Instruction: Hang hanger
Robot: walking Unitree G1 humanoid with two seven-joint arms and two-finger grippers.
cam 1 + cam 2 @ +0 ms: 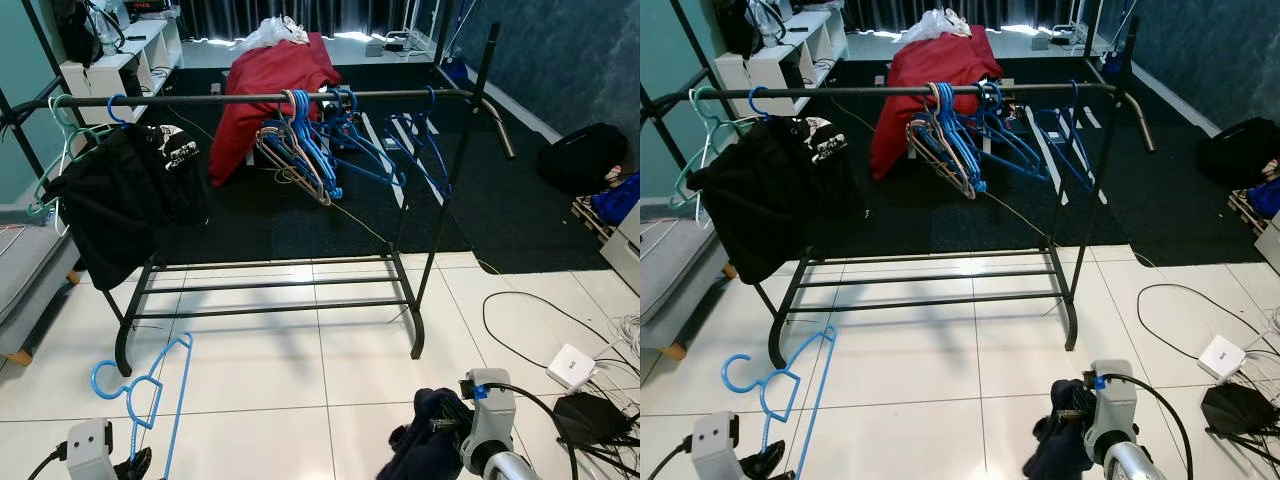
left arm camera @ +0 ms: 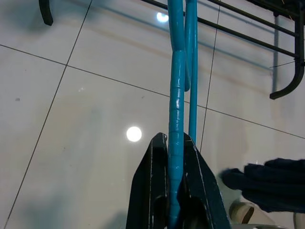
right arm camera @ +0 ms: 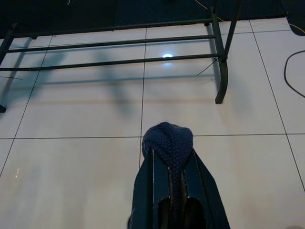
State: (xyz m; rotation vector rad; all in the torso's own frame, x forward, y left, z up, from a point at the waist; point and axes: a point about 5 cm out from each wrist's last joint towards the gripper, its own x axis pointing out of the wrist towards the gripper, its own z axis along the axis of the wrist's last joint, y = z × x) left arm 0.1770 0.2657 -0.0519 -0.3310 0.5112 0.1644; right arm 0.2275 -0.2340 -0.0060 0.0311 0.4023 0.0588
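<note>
L gripper (image 2: 174, 191), low over the white tiled floor (image 1: 300, 370), fingers pinched on a bright blue plastic hanger (image 1: 150, 385) w/ hook up, near the black metal clothes rack (image 1: 270, 98). R gripper (image 3: 174, 191) pinched on a dark navy knitted garment (image 1: 425, 440). Rack rail carries more blue hangers (image 1: 320, 140) & a black garment (image 1: 120, 200).

At twelve o'clock we face the rack (image 1: 300, 285), on the floor (image 1: 300, 370). Garments (image 1: 115, 195) hang at its ten o'clock end, hangers (image 1: 320, 145) mid-rail. At seven o'clock our left claw (image 2: 175, 157) pinches a hanger (image 1: 150, 385); cables (image 1: 560, 340) lie at four.
</note>
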